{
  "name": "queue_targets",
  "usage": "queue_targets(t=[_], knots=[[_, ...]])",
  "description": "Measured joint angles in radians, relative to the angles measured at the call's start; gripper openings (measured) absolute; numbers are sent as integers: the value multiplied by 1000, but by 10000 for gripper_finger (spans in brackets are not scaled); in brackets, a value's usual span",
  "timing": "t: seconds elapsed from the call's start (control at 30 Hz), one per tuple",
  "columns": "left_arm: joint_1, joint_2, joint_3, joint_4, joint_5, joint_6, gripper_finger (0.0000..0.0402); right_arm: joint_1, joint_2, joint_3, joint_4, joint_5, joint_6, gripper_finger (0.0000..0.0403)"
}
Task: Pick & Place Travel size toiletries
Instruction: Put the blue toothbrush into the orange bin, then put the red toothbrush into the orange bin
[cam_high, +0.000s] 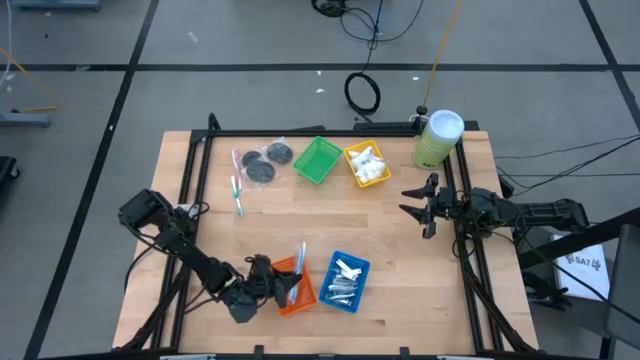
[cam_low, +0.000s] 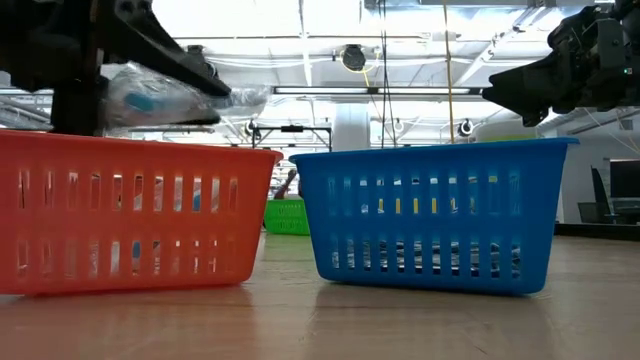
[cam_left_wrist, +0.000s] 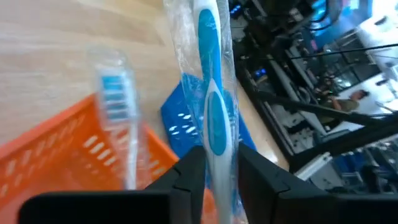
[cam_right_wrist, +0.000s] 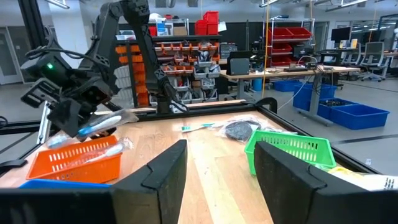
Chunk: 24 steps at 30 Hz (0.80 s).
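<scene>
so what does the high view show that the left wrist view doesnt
Only the high view shows the green tray, yellow tray, canister and the open right gripper. Both views show the blue wrapped toothbrush between the left gripper's fingers. Both show the orange tray and blue tray.

Left pincer (cam_high: 283, 287) clamped (low), right pincer (cam_high: 412, 197) spread, raised.

You have bright, even light from ceiling lamps. In the low view these lamps glare white behind the orange tray (cam_low: 135, 210) and blue tray (cam_low: 430, 215). In the left wrist view the wrapped toothbrush (cam_left_wrist: 211, 93) over the orange tray looks soft and blurred.
</scene>
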<state>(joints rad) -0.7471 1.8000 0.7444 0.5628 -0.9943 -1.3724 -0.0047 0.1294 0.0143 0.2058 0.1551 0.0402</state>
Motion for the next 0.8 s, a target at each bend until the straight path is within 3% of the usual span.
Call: queue_targets(t=[0.37, 0.8], knots=[[-5, -3, 0, 69, 28, 87, 178, 0, 0, 0, 0, 0, 0, 177], [-6, -41, 0, 85, 26, 128, 198, 0, 0, 0, 0, 0, 0, 177]])
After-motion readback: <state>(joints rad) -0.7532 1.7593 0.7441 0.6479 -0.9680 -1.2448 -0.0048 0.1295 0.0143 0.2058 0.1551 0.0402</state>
